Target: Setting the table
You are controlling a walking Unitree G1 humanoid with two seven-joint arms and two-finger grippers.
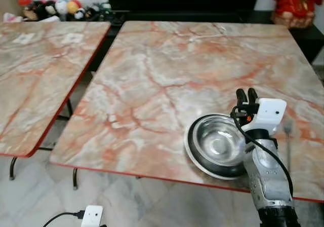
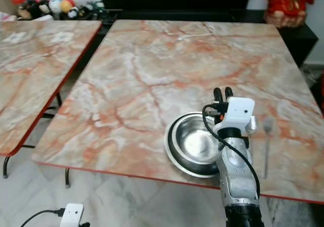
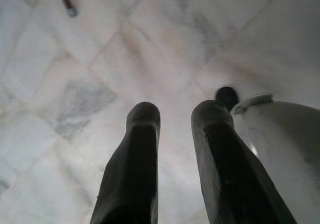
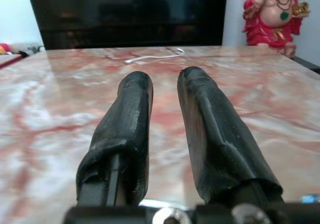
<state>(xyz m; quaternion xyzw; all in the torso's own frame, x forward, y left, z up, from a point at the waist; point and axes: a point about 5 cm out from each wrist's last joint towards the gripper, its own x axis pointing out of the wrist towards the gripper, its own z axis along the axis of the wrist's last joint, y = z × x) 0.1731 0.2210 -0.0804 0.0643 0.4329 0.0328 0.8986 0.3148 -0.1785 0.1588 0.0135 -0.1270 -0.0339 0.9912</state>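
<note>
A second pink-veined marble tabletop stands at left. The left end effector hangs over pale floor tiles, its 2 fingers narrowly apart. On the main pink marble tabletop, the round steel bowl sits near the front edge. The right end effector hovers over its right rim, fingers narrowly apart, holding nothing. A slim metal spoon lies just right.

A big bench with a pink and grey marble top and a red edge takes up the middle. A second bench like it stands at the left. The floor is pale marble tile. Soft toys sit upper left, a red figure upper right.
</note>
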